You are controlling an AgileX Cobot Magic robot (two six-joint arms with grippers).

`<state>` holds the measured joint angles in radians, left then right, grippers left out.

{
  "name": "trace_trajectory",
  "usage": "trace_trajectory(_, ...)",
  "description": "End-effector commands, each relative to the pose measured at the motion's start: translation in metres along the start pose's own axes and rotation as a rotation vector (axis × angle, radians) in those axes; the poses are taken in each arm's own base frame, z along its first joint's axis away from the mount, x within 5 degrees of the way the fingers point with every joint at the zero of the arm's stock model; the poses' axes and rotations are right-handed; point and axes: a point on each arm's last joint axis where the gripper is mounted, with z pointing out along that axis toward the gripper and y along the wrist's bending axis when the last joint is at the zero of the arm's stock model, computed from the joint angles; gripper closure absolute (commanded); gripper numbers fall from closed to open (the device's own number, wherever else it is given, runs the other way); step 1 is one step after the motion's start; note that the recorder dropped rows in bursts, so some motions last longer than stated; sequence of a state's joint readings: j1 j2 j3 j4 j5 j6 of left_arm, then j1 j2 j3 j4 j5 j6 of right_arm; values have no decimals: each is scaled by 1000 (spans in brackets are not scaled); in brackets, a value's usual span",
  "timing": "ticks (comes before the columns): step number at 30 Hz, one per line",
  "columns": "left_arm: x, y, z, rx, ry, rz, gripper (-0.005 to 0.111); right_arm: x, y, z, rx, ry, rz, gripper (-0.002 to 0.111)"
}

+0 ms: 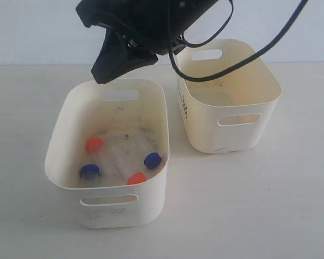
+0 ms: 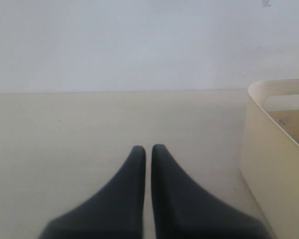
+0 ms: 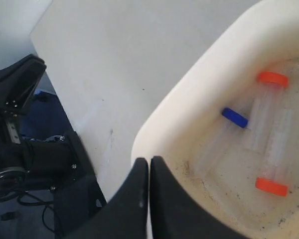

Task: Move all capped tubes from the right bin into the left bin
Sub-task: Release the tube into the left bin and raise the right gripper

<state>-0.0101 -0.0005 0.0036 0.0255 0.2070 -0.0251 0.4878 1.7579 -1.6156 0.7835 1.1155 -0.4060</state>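
Exterior view shows all four capped tubes (image 1: 136, 178) lying on the speckled floor of the left bin (image 1: 59, 140), two with blue caps and two with orange-red, loosely side by side. The right bin (image 1: 270, 91) looks empty, so the transfer appears complete. The right gripper (image 1: 101, 75) reaches across and hangs above the far rim of the left bin; in the right wrist view its fingers are pressed together with nothing between them. The left gripper (image 2: 148, 152) is likewise pressed together and empty, well above the bare worktop (image 2: 65, 139).

The tubes look light and stiff, with smooth round clear bodies that would likely roll or slip under a loose pinch. If one needed lifting again, the best hold is probably across the body just beneath the wider cap.
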Motion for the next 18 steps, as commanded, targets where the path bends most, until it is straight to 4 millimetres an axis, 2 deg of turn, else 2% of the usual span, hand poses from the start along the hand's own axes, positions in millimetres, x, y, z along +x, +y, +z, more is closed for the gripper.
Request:
trace_trajectory(1, -2, 0, 0, 1, -8, -16, 102, 1, 9, -10, -7, -14, -15, 108)
trace_trajectory(9, -2, 0, 0, 1, -8, -16, 102, 0, 8, -10, 1, -22, -17, 108)
trace_trajectory(15, -2, 0, 0, 1, -8, -16, 102, -8, 5, -10, 38, -109, -22, 108)
trace_trajectory(18, -2, 0, 0, 1, -8, -16, 102, -8, 1, -5, 38, -97, -2, 108)
